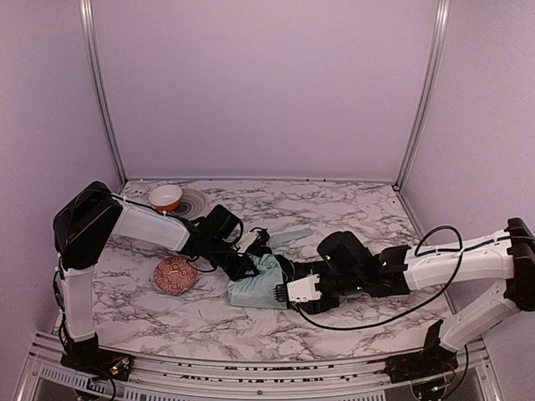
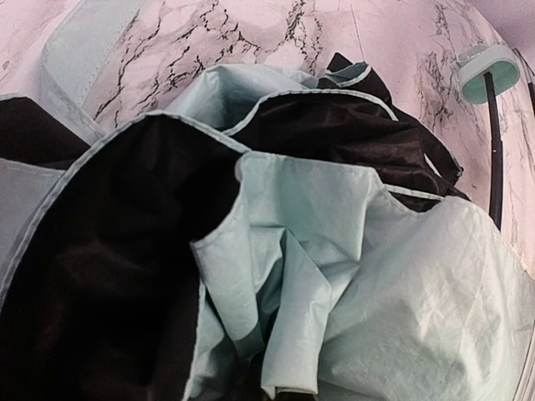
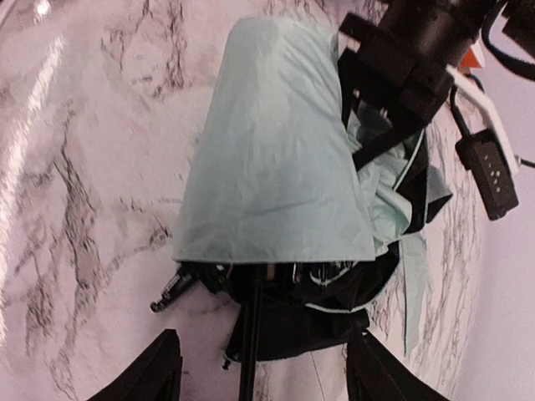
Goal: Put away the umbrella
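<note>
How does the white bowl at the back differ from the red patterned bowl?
The white bowl with a red outside stands upright at the grey plate's edge; the red patterned bowl lies nearer, on bare marble. The white bowl is plain outside, the red bowl patterned. Both are round.

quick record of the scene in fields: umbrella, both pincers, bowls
umbrella: collapsed, crumpled, lying on the marble table
left pincer: shut, at the umbrella's fabric
right pincer: open, black shaft between its fingers
bowls: patterned red bowl left of the umbrella; red-and-white bowl at back left
</note>
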